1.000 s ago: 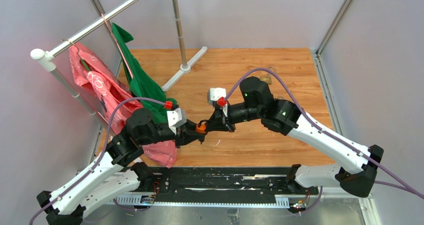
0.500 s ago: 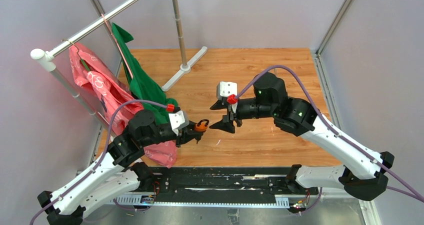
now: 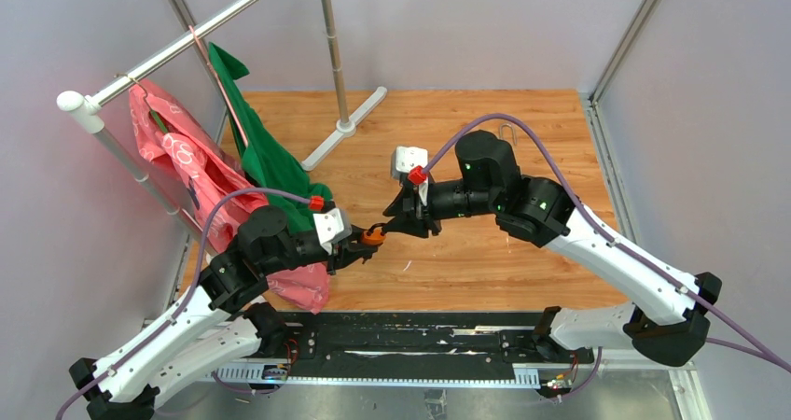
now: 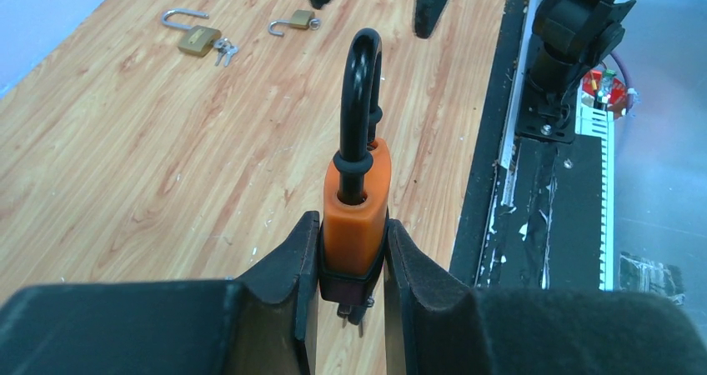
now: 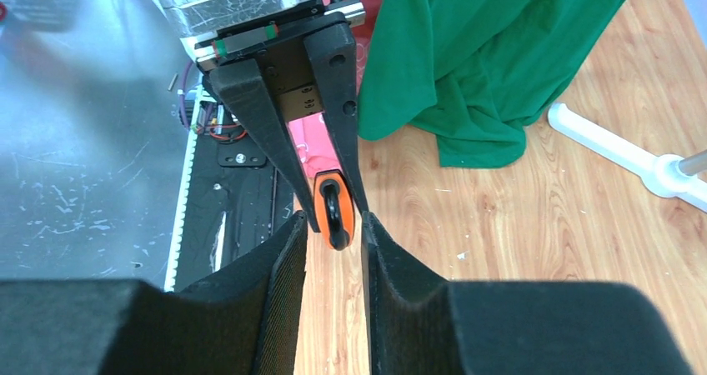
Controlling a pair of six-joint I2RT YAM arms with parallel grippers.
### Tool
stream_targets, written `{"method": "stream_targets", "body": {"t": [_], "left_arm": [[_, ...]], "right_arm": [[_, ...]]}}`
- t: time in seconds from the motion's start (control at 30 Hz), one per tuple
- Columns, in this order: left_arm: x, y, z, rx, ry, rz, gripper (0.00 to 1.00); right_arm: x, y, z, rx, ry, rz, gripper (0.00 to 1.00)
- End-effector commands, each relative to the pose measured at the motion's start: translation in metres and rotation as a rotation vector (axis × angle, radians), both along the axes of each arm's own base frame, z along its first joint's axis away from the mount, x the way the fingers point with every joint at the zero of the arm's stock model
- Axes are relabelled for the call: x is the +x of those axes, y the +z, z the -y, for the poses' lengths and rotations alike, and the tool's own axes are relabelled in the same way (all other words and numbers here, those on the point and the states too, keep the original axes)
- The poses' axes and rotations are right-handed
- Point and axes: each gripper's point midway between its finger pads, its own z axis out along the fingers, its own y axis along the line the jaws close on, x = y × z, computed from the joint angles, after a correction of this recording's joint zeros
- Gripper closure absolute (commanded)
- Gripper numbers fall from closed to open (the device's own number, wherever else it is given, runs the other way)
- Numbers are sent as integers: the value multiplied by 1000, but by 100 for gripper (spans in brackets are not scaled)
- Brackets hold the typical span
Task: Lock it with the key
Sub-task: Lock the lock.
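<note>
Over on the left a green cloth [image 3: 266, 154] hung off the rail, and just past it the left gripper [image 3: 361, 242] was clamped on the body of the orange padlock [image 4: 357, 204]. It held the padlock up above the bench [image 3: 485, 261], black shackle [image 4: 360, 83] pointing at the other arm. The right gripper [image 3: 395, 223] stood spread, a finger either side of the shackle's tip, with a gap showing on both sides.
</note>
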Motion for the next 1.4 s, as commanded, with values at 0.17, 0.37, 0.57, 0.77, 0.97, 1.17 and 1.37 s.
{"method": "stream_targets", "body": {"t": [0.17, 0.37, 0.57, 0.77, 0.97, 1.17, 1.37], "left_arm": [[4, 14, 2, -42, 4, 53, 100], [3, 14, 1, -43, 2, 58, 100], [2, 14, 1, -44, -3, 67, 100], [7, 17, -1, -59, 19, 101, 100], [6, 32, 1, -91, 1, 154, 100], [-6, 43, 5, -126, -65, 179, 100], [-22, 15, 6, -15, -189, 200, 100]], "right_arm": [[-5, -8, -3, -13, 16, -19, 73], [0, -16, -4, -32, 0, -22, 71], [2, -21, -7, -33, -11, -34, 99], [-7, -17, -13, 22, 18, -93, 100], [-10, -14, -16, 84, 9, -134, 100], [0, -32, -14, 105, -33, -83, 100], [2, -18, -14, 141, -11, 18, 100]]}}
